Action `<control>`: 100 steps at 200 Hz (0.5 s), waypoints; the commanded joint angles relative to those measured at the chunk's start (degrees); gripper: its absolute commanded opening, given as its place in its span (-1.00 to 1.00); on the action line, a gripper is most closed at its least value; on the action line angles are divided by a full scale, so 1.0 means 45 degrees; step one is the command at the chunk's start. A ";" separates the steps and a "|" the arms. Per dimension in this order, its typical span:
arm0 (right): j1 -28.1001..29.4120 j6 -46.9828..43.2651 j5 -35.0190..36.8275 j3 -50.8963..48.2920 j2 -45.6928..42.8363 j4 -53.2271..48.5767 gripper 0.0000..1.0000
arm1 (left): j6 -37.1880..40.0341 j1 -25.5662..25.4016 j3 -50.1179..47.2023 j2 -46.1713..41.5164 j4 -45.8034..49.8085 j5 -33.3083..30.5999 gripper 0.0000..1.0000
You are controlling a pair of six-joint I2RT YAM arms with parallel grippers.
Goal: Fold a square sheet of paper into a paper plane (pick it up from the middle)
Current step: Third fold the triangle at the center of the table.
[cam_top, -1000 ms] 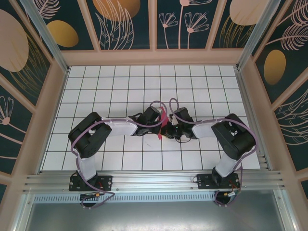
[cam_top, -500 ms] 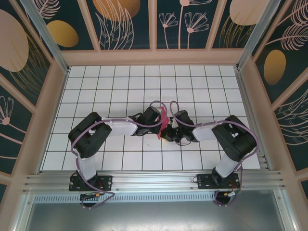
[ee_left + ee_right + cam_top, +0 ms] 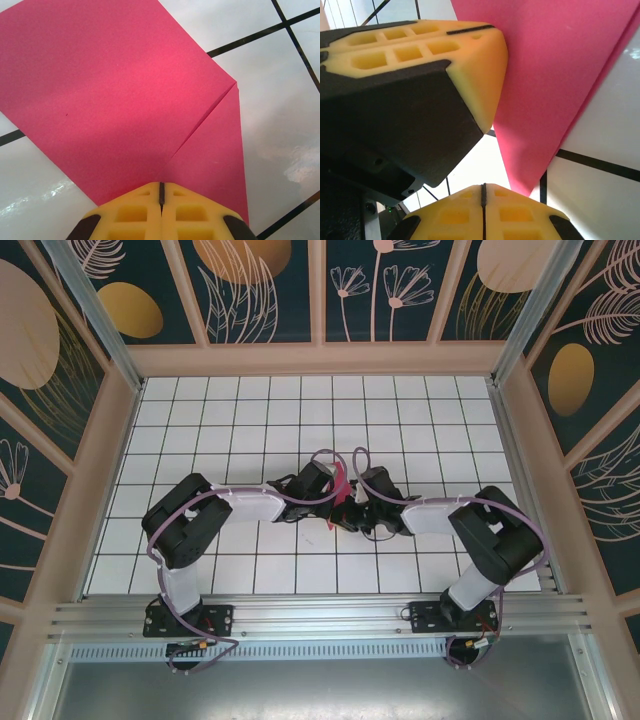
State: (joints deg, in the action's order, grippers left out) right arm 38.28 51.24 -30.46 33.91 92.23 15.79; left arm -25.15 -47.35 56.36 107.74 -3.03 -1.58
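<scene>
Changed: my right elbow has swung toward the lower right of the top view, nudging my right claw leftward. My left arm and the paper have held.
Meaning: probably lining up the next crease; no dart shape yet.
My left claw: clamped on the sheet of paper.
My right claw: closed, with the sheet's low corner touching its tips; whether it is pinched I cannot tell.
Where: centre of the top view, between both claws.
Axis: a narrow strip there, running upper right to lower left. In the left wrist view, a folded corner points to the right edge.
</scene>
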 commanded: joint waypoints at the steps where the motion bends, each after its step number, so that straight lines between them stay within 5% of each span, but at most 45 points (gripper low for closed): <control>1: 0.0199 0.0223 -0.0234 0.0025 0.0610 0.0527 -0.83 | -0.0144 0.0060 -0.0540 0.0353 0.1607 -0.0381 -0.92; 55: 0.0320 0.0255 0.0694 -0.0402 0.1418 -0.0098 -0.84 | -0.0154 0.0058 -0.0571 0.0292 0.1610 -0.0425 -0.92; 100: 0.0159 -0.0649 0.1027 0.0316 -0.0356 -0.1156 -0.77 | -0.0500 0.0070 -0.0335 -0.0404 0.1759 -0.0599 -0.74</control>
State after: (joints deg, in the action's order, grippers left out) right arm 39.18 51.18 -29.19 33.74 95.18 16.23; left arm -25.74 -47.35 56.23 107.37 -2.74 -1.83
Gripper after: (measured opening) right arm 0.104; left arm 0.092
